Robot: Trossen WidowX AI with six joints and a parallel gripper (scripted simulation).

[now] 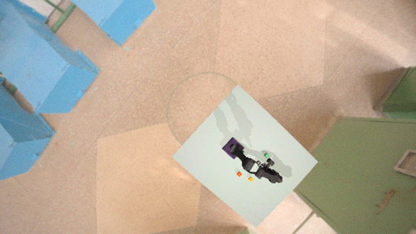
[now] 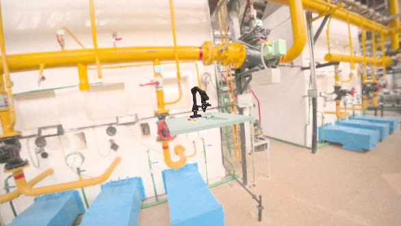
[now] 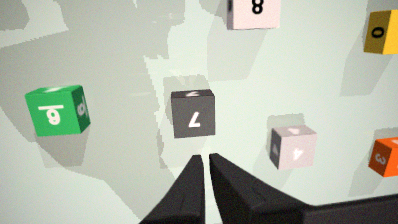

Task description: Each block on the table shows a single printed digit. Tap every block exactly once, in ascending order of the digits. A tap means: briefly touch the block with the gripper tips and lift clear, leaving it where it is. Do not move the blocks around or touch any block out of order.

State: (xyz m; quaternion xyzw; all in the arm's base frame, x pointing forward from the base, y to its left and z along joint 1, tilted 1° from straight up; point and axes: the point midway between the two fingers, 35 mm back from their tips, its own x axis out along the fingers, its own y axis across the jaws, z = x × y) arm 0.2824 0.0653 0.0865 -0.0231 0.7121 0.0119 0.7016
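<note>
Claw (image 3: pixel 205 159) nearly closed, narrow gap, holds nothing. Tips hang above table (image 3: pixel 125 190), just near side of gray 7 block (image 3: pixel 193 113), not touching. Green block (image 3: pixel 58 110) far left. Pink 4 block (image 3: pixel 293 147) right. Orange 3 block (image 3: pixel 386 157) at right edge.

Yellow pipes (image 2: pixel 102 55), blue crates (image 2: pixel 191 195)
</note>
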